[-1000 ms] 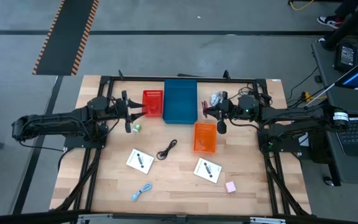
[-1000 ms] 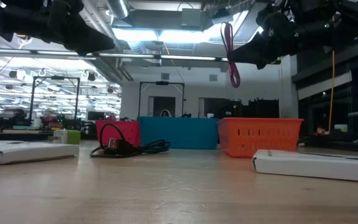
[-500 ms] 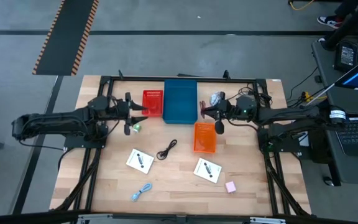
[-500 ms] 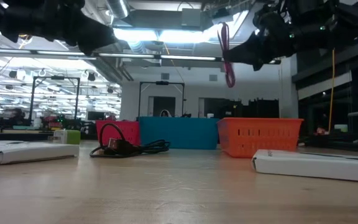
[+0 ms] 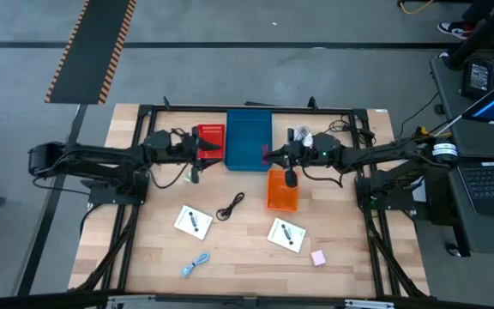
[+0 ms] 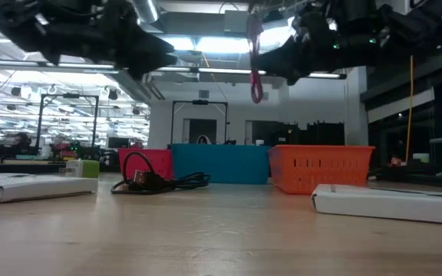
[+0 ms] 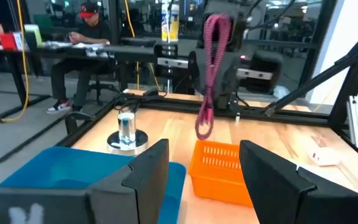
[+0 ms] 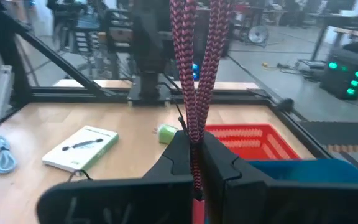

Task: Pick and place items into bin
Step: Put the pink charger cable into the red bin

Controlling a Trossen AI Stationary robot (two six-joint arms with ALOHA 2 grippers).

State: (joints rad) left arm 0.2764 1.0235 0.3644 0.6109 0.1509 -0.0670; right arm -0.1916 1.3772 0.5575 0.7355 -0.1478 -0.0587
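The high view shows my right end effector (image 5: 268, 155) pinching a pink braided cord (image 6: 253, 57) over the blue bin (image 5: 249, 140), near my spread left end effector (image 5: 202, 154), so a swing could drop it outside or bump them.

Pink braided cable (image 6: 254, 57) dangling from right claw (image 8: 194, 163), blue bin (image 5: 249, 142) below

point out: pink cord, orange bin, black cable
pink cord (image 6: 255, 54): low view, mid hanging loop, shut in the right tool.
orange bin (image 5: 282, 190): high view, mesh floor.
black cable (image 6: 150, 179): low view, coil on the table.
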